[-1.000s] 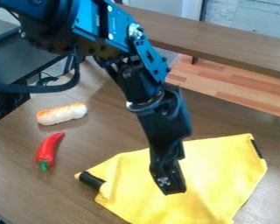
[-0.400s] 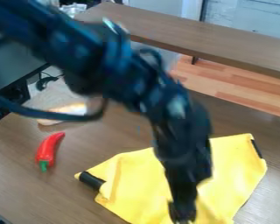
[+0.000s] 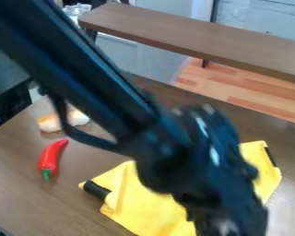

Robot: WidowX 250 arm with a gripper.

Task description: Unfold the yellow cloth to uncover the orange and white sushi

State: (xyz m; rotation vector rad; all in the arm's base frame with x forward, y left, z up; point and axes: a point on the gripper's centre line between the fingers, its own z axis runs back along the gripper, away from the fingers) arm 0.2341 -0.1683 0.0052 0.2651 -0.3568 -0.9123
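gripper at bottom edge, yellow cloth partly behind it

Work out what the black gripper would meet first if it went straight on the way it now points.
Probably the yellow cloth, or the brown table beside it: the gripper points steeply down near the picture's bottom edge, and its height is unclear.
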